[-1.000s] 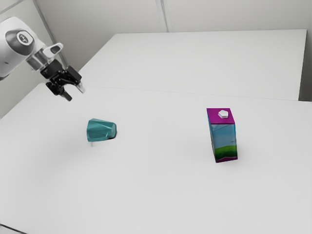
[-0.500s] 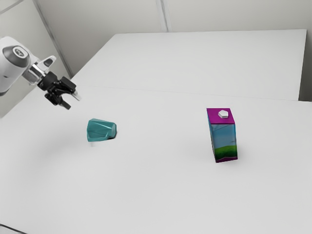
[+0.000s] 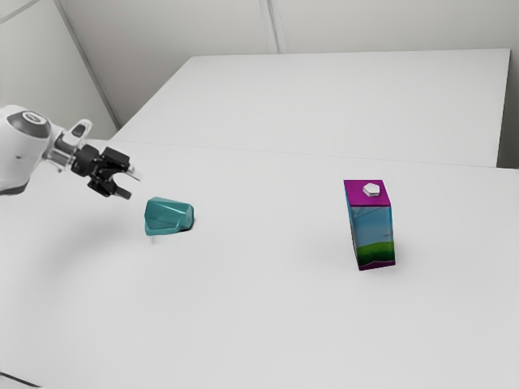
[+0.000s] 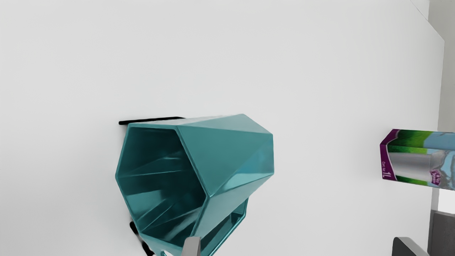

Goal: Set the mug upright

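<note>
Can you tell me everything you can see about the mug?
The mug is blue-green and shiny, with flat, angled sides like a cut gem. It lies on its side on the table, its wide mouth facing the exterior view's left and its narrower bottom facing right. Its handle is a loop on one side. I see nothing inside. I can't tell what it's made of. The open gripper is close by, not holding it.

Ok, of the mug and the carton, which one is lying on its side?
The teal mug, its mouth toward the exterior view's left; the carton stands upright, its white cap on top.
</note>
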`<state>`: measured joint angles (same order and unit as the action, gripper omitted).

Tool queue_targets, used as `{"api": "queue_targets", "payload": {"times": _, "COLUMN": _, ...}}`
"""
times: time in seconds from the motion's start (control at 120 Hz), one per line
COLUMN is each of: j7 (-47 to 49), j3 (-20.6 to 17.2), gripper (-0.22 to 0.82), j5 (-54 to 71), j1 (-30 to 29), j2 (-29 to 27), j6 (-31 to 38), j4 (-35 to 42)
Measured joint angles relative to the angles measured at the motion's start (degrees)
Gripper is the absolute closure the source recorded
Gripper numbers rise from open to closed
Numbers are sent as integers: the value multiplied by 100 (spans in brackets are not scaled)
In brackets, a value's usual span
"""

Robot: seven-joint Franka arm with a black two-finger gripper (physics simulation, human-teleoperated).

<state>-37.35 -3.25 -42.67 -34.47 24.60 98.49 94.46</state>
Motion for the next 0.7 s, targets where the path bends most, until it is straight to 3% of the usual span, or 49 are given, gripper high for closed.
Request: {"api": "queue_targets", "payload": {"times": 0.7, "j7": -1496, "j3": 0, "gripper": 2, "j5": -988, "j1": -191, "j2": 714, "j6": 317, "j4": 133}}
